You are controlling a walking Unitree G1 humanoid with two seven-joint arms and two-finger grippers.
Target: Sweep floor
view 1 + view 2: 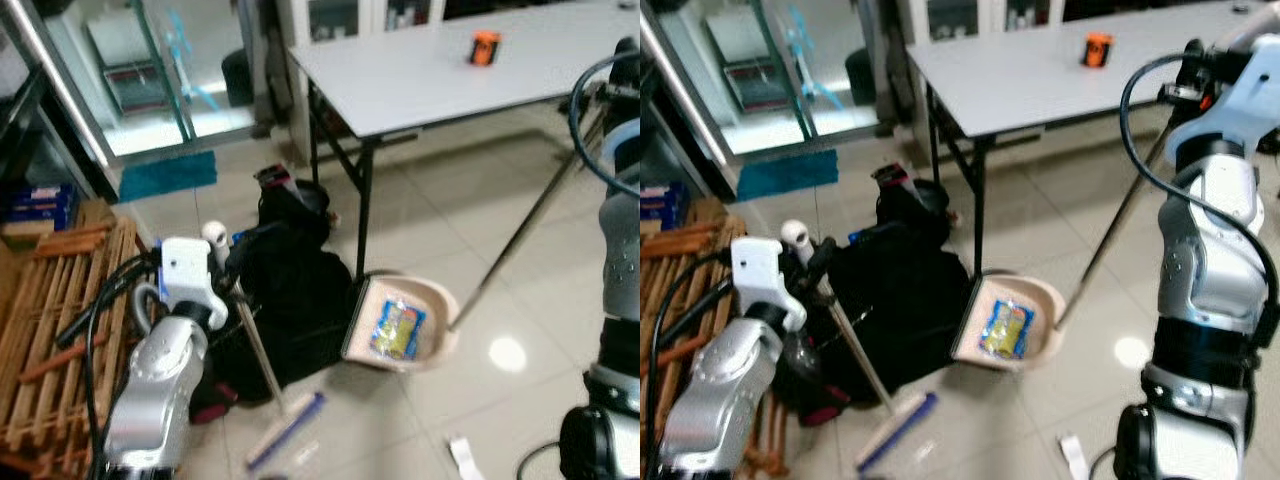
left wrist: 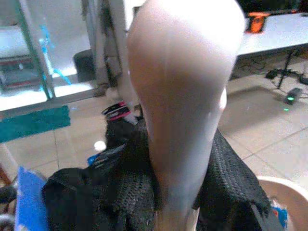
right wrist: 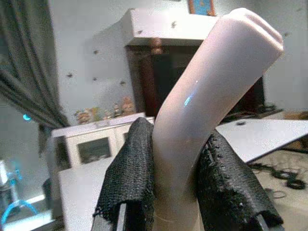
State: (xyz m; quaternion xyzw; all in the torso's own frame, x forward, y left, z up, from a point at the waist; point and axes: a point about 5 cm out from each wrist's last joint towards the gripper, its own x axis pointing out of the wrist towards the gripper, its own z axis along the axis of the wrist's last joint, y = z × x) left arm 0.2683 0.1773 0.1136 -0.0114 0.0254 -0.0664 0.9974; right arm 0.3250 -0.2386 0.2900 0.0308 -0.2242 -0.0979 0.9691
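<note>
Down on the tile ahead, head views: dustpan sits roughly flat with a yellow wrapper already inside, mouth facing the broom head so debris goes straight in. My left gripper holds the broom near its top, stick slanting down past the black bag. Right gripper is up by the table, holding the long dustpan handle to steady the pan. A white scrap is still on the floor.

Left wrist: fingers clamped on the pale broom grip.

Right wrist: fingers clamped on the bent handle end. Looks firm, though the close view is blurry.
</note>
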